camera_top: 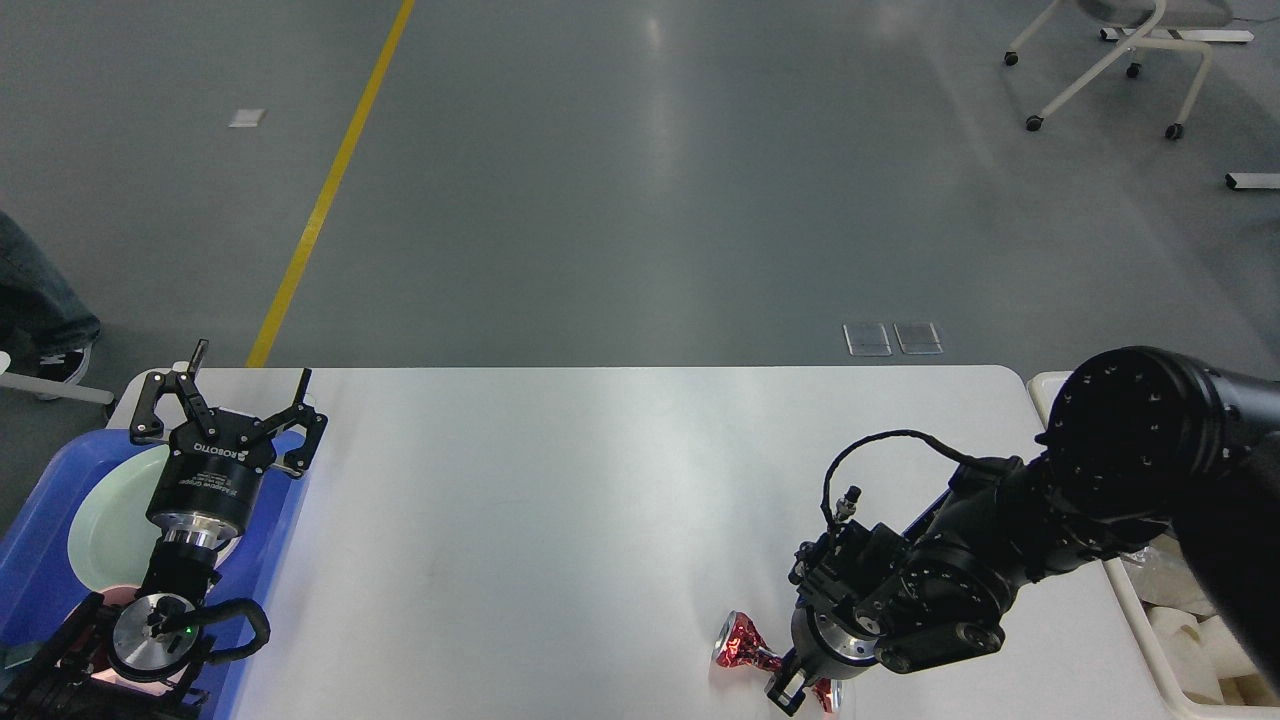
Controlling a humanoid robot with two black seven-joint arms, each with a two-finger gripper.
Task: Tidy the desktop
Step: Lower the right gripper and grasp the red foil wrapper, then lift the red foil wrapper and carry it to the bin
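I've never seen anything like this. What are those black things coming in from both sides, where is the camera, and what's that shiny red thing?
The camera sits in a robot's head, looking down at its own two black arms over a white desktop. Each arm ends in a two-fingered hand. The left hand hangs open and empty above a blue tray that holds a pale plate. The right hand points down at a crumpled red foil wrapper near the table's front edge. Its fingers are at the wrapper, and they have closed on it. At the far right stands a cream bin with paper rubbish inside.
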